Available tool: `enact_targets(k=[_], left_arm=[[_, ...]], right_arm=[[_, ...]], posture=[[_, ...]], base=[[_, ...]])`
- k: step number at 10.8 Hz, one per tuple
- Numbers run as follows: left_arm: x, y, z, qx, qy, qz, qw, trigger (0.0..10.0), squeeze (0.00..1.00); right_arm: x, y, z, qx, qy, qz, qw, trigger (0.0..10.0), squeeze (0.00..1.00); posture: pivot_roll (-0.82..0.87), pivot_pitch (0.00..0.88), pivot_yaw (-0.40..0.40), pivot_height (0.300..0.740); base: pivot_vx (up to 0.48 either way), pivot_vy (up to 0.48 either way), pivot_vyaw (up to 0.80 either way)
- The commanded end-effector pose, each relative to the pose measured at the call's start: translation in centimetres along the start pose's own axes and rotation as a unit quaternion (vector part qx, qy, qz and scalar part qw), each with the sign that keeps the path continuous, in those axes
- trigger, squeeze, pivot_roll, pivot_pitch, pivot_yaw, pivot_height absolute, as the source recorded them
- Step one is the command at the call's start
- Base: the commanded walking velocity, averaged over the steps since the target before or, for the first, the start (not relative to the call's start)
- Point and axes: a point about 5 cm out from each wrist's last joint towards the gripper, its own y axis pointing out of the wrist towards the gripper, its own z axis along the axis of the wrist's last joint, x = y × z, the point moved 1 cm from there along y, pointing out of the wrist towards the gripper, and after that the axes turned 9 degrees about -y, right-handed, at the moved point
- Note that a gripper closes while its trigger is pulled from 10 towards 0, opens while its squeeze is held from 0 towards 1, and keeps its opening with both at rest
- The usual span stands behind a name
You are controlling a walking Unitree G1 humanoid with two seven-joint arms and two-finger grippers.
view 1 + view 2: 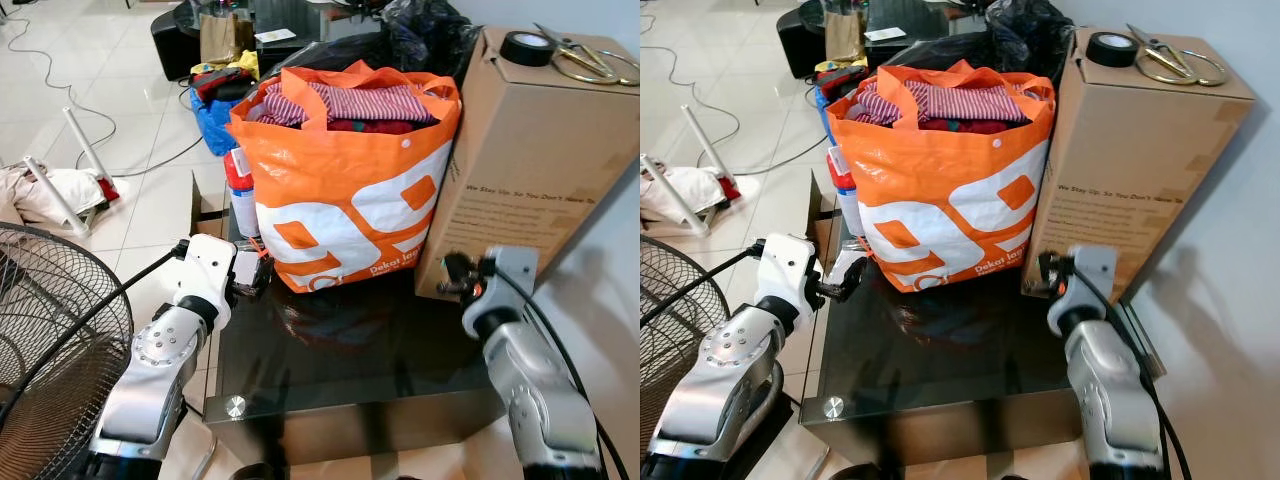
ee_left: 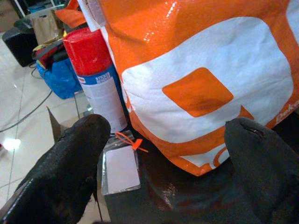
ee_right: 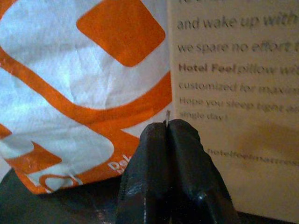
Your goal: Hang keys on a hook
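My left gripper [image 2: 168,123] is open at the left end of a dark glass table [image 1: 350,370], its fingers [image 2: 70,158] spread toward the foot of an orange and white bag [image 1: 350,190]. Just ahead of it, a flat white card in a clear sleeve [image 2: 121,168] lies on the table with an orange tie [image 2: 128,140] attached. My right gripper [image 3: 168,126] is shut near the seam between the bag and a cardboard box [image 1: 530,160]. A thin pale sliver pokes out between its fingertips [image 3: 187,140]; what it is cannot be made out.
A spray can with a red cap [image 2: 96,79] stands left of the bag. A tape roll [image 1: 527,47] and scissors [image 1: 585,55] lie on the box. A fan [image 1: 50,340] stands at my left; bags and cables litter the floor beyond.
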Motion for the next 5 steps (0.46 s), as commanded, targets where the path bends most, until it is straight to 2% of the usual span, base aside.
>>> enact_targets(k=[1, 5], left_arm=[[-0.33, 0.22, 0.61, 0.010, 0.005, 0.008, 1.000, 10.0, 0.00], [-0.40, 0.50, 0.66, 0.015, 0.009, 0.007, 1.000, 10.0, 0.00]], right_arm=[[-0.25, 0.38, 0.89, 0.011, -0.001, 0.000, 1.000, 10.0, 0.00], [-0.63, 1.06, 1.39, 0.011, -0.004, -0.004, 1.000, 10.0, 0.00]], posture=[[-0.07, 0.000, 0.048, 0.740], [-0.06, 0.000, 0.052, 0.740]], base=[[0.000, 0.000, 0.00], [0.000, 0.000, 0.00]])
